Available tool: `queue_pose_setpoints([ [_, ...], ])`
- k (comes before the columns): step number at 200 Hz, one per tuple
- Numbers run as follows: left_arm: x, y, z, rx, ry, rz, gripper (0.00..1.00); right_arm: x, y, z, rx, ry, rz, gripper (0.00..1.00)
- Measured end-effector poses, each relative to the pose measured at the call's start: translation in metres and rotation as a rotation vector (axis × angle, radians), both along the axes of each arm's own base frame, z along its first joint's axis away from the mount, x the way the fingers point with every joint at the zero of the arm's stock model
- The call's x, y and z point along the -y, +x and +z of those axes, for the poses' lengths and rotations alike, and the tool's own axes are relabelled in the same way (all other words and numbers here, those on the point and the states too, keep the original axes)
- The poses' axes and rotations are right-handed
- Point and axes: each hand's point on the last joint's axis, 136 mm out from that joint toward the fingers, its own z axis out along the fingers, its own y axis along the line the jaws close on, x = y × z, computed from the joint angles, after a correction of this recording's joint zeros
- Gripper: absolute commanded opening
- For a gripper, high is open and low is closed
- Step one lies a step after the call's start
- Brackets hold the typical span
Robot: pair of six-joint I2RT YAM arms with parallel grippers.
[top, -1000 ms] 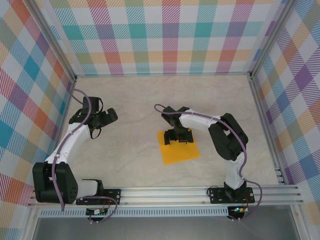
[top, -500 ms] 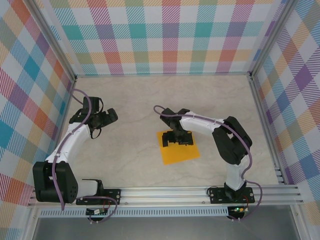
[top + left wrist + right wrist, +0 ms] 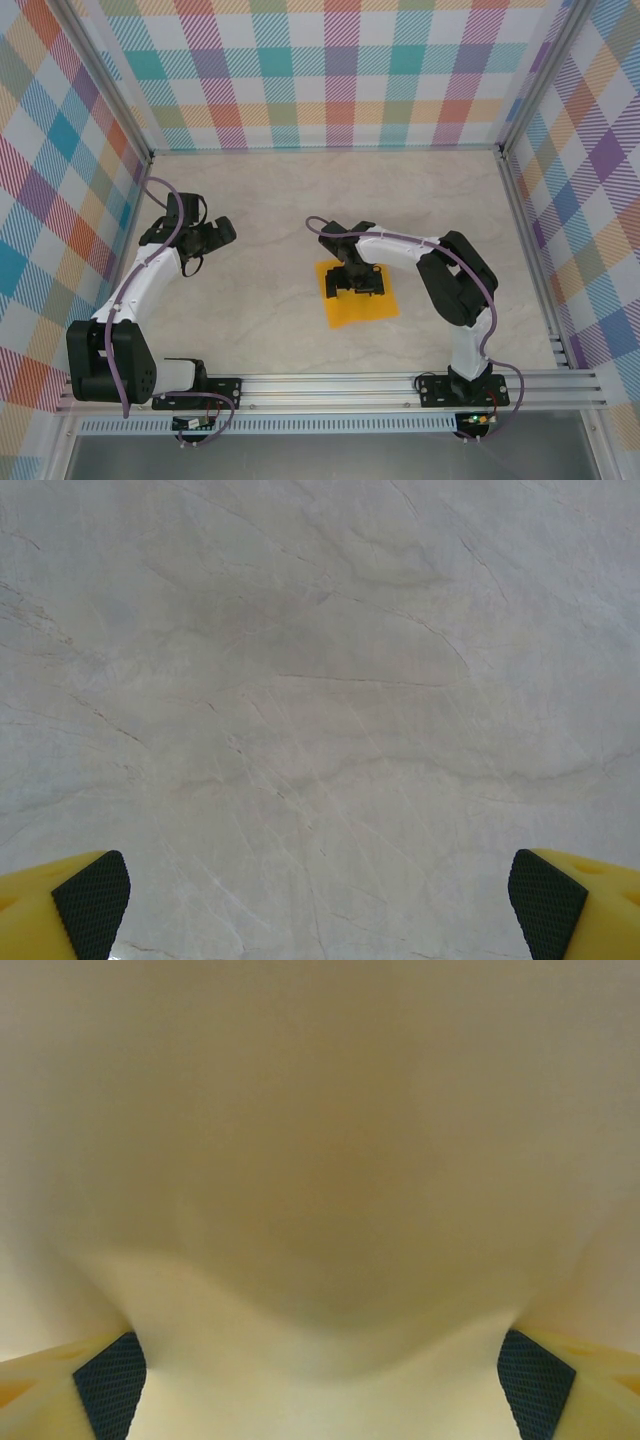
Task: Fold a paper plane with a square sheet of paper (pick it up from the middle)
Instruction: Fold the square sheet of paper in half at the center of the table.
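Observation:
The square sheet of paper [image 3: 360, 303] lies on the pale table, orange-yellow and unmarked. My right gripper [image 3: 358, 280] is down on the sheet's far half, open, with its fingertips wide apart. In the right wrist view the paper [image 3: 320, 1160] is very close and blurred, and it bulges up between the two dark pads [image 3: 110, 1380]. My left gripper [image 3: 205, 240] hovers over bare table at the far left, open, its pads [image 3: 92, 900] spread wide with nothing between them. No paper plane is in view.
Checked cloth walls and aluminium posts [image 3: 110, 95] ring the table. An aluminium rail [image 3: 330, 385] with both arm bases runs along the near edge. Bare marbled tabletop [image 3: 270, 330] lies between the two arms.
My right gripper has slid a little nearer on the sheet. The sheet has stayed in place. The left arm has not moved.

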Motion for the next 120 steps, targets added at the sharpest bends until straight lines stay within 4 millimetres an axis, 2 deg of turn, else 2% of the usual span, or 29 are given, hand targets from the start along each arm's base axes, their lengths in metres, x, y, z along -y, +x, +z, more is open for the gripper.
queue_pose_setpoints([
  [51, 0.000, 0.000, 0.000, 0.000, -0.001, 0.000, 1.00, 0.002, 0.001, 0.001, 0.017, 0.004, -0.010, 0.86],
  [100, 0.001, 0.000, 0.000, 0.000, -0.006, -0.004, 1.00, 0.001, 0.003, 0.005, 0.032, 0.005, -0.024, 0.99],
  [120, 0.001, 0.002, 0.001, 0.002, -0.006, -0.004, 1.00, 0.000, 0.010, 0.012, 0.060, 0.002, -0.024, 1.00],
])
